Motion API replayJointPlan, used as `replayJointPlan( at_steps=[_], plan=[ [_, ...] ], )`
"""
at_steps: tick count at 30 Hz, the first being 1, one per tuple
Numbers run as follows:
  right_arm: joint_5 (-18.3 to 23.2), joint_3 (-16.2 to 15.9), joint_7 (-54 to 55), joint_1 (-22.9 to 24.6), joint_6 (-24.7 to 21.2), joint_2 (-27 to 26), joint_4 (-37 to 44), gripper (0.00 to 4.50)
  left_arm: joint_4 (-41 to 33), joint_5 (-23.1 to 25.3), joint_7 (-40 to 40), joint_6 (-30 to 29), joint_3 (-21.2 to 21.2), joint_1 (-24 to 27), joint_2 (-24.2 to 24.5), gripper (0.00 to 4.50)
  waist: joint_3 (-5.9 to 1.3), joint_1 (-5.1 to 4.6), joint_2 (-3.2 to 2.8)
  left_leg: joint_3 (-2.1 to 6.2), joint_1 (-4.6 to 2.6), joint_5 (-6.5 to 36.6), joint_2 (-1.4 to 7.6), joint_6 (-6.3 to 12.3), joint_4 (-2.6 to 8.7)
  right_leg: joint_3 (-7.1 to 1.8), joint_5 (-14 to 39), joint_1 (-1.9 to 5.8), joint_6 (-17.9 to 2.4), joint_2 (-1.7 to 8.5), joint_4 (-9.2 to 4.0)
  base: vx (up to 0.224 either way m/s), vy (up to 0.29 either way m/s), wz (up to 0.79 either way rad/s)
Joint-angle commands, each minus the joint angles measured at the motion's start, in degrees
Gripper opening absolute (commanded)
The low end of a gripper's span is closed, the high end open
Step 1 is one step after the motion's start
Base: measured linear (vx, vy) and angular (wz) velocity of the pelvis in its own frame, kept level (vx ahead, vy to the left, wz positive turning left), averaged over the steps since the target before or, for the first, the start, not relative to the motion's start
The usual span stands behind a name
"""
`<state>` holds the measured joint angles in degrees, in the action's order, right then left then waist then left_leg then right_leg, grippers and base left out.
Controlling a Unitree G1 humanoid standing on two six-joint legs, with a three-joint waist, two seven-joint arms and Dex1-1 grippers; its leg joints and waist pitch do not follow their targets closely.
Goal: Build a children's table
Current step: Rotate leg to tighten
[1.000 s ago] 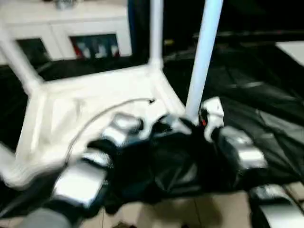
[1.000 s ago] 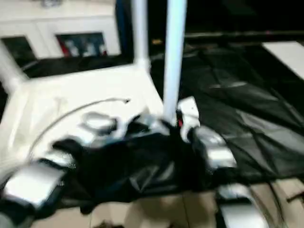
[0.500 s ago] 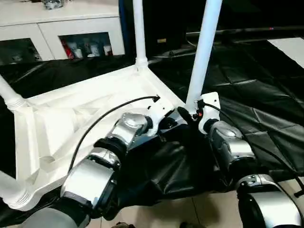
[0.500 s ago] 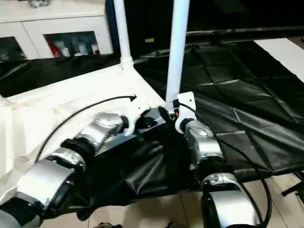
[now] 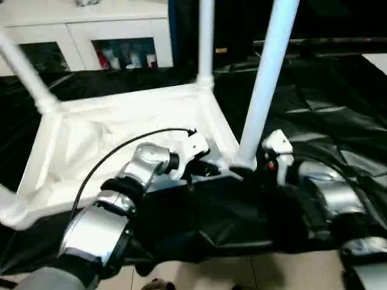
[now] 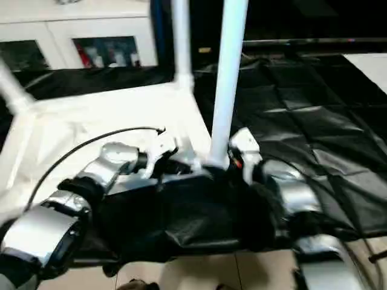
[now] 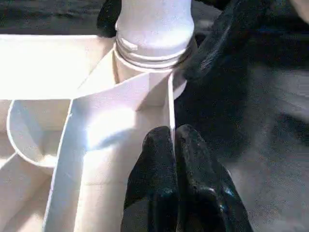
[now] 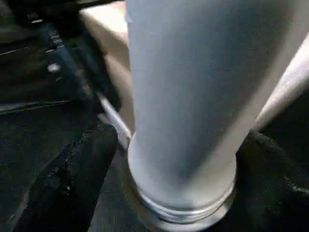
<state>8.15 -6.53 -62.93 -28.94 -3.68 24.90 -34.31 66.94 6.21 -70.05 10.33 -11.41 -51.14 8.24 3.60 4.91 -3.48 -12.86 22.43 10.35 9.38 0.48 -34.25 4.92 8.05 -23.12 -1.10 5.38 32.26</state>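
White plastic makes up the tabletop [image 5: 121,130], which lies upside down on the black-draped work table [image 5: 338,115] with its ribbed underside facing up. Taking that tabletop as the landmark, a leg [image 5: 266,84] stands upright in the socket at its near right corner, another leg [image 5: 205,42] rises from the far right corner, a third leg [image 5: 24,72] leans up from the far left corner, and the base of a fourth leg [image 5: 9,208] shows at the near left corner. The left gripper [image 7: 175,145] rests over the tabletop's underside just inside the near right corner, its two black fingers closed on either side of a thin upright rim wall that runs to the corner socket. The right gripper [image 8: 176,159] sits at the outer side of that same corner, its fingers [image 8: 77,169] spread wide on either side of the base of the near right leg; whether the pads touch the tube I cannot tell, though they stand just beside it. A threaded collar [image 8: 183,208] shows where this leg meets the socket. Both silver forearms reach in from the tabletop's near edge, the left forearm [image 5: 103,223] crossing above the black cloth. Beyond the tabletop's far edge stands a white cabinet [image 5: 91,36] with glass doors.
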Motion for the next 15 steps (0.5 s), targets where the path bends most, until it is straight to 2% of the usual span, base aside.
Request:
replayJointPlan(
  at_steps=[1,3,4,7,12,13,15],
  plan=[
    [0.66,-0.95,-2.2,0.37,-1.24,0.22,1.72,3.71,-2.07,-0.99,-2.95,1.13,-0.87,-0.13,0.12,0.0,-4.47,-0.02,0.71,2.5,-2.0,15.12,4.77,4.24,4.22,-2.63,17.21,2.46,-13.84,4.58,-3.49,0.0,0.0,0.0],
    [0.79,-0.79,-2.9,0.44,-1.77,0.7,1.98,3.53,-2.41,-1.16,-3.85,1.18,-0.63,0.17,0.69,0.0,-4.44,0.18,0.6,2.5,-2.18,15.71,4.78,3.45,4.27,-2.64,17.57,2.27,-13.74,4.52,-3.56,0.0,0.0,0.0],
    [0.94,-0.89,-3.44,0.63,-2.22,1.1,2.41,3.53,-2.74,-1.22,-4.72,1.21,-0.47,0.51,1.11,0.0,-4.5,0.22,0.63,2.55,-2.08,15.42,4.78,3.24,4.27,-2.65,16.75,2.43,-13.95,4.56,-3.4,0.0,0.0,0.0],
    [1.29,-0.91,-3.83,0.77,-2.75,1.16,2.9,3.27,-2.87,-1.23,-5.29,1.34,-0.36,0.78,1.49,0.0,-4.65,0.21,0.64,2.53,-1.88,14.41,4.72,3.58,4.22,-2.61,14.48,2.52,-14.28,4.54,-3.09,0.0,0.0,0.0],
    [1.91,-1.11,-4.65,1.38,-4.32,1.05,4.26,2.98,-3.34,-1.25,-6.22,1.1,-0.29,1.14,1.98,0.0,-4.62,0.32,0.63,2.51,-1.91,14.12,4.71,3.63,4.14,-2.57,15.15,2.53,-14.08,4.69,-3.22,0.0,0.0,0.0],
    [1.87,-1.25,-4.74,1.59,-4.48,0.9,4.33,2.79,-3.39,-1.21,-6.16,1.03,-0.29,1.14,2.06,0.0,-4.62,0.31,0.72,2.53,-1.85,14.01,4.7,3.6,4.13,-2.54,15.19,2.57,-14.05,4.67,-3.2,0.0,0.0,0.0],
    [1.87,-1.32,-4.64,1.84,-4.73,0.76,4.52,2.76,-3.57,-1.21,-5.97,0.93,-0.25,1.21,2.11,0.0,-4.64,0.32,0.62,2.57,-1.85,13.98,4.73,3.5,4.16,-2.52,15.23,2.58,-13.93,4.65,-3.16,0.0,0.0,0.0]
  ],
)
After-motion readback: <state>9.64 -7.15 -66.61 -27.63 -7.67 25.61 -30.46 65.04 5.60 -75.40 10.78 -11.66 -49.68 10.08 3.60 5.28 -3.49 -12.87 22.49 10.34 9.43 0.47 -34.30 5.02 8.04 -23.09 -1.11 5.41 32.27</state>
